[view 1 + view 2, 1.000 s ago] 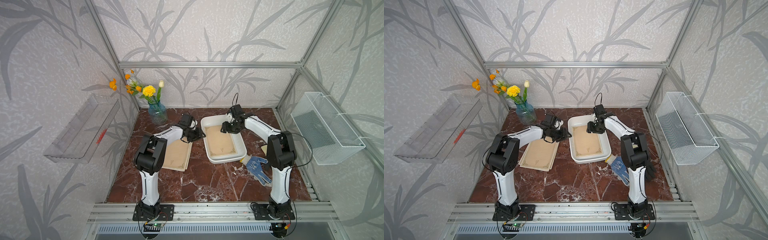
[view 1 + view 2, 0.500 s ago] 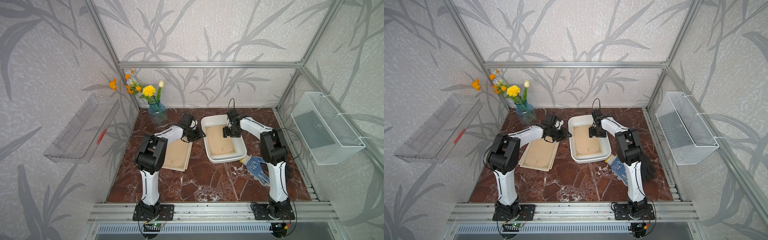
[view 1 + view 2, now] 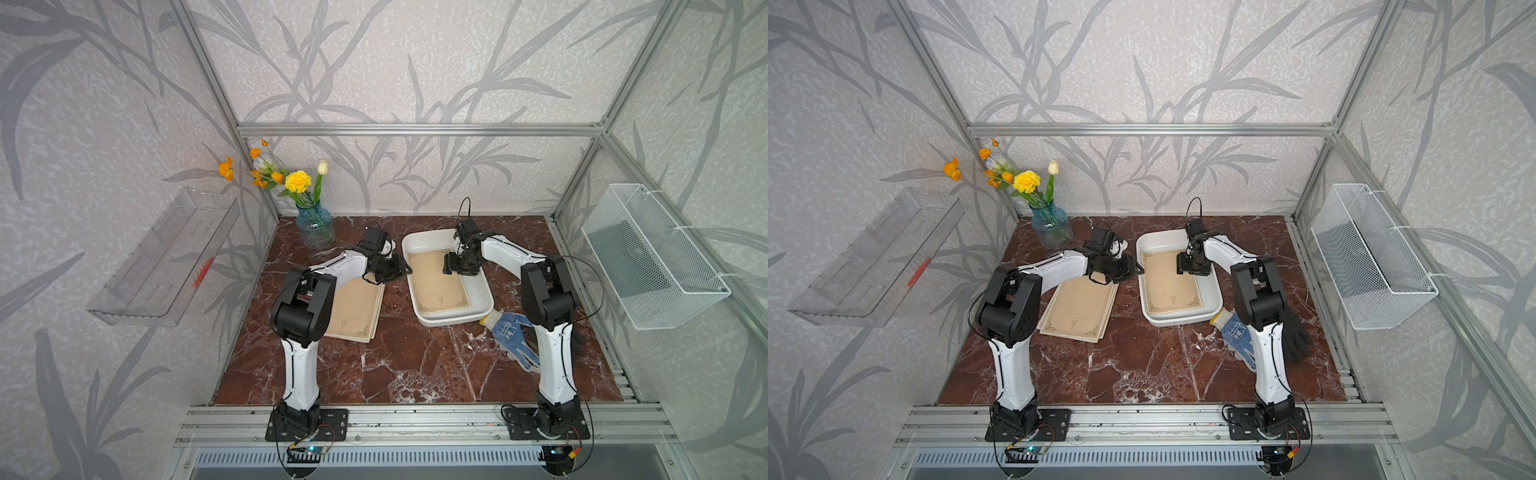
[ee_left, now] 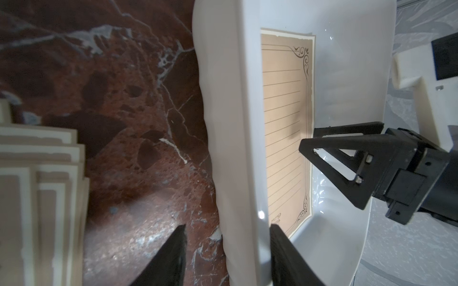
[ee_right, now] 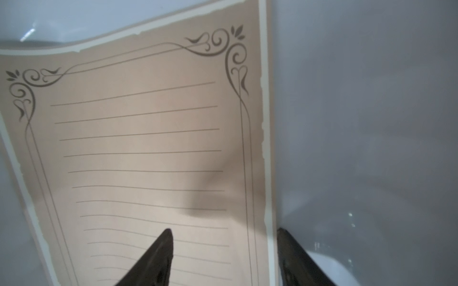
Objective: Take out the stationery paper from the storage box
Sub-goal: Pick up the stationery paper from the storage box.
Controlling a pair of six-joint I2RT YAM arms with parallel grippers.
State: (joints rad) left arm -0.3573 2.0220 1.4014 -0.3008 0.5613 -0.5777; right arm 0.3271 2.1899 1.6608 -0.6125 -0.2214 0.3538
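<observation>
My right fingers (image 5: 158, 260), wide astride the paper's (image 5: 148, 148) right edge over the box's (image 5: 371, 123) floor, could crease it closing; whether my left fingers (image 4: 173, 260) clamp the rim, I cannot tell.

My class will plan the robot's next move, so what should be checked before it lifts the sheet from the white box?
1. There is stationery paper in the storage box: ok.
2. The right gripper is open astride the sheet's long edge: ok.
3. Its contact with the sheet: cannot tell.
4. The left gripper sits astride the box rim, holding firmly: cannot tell.
5. The stack of removed sheets lies beside the box: ok.
</observation>
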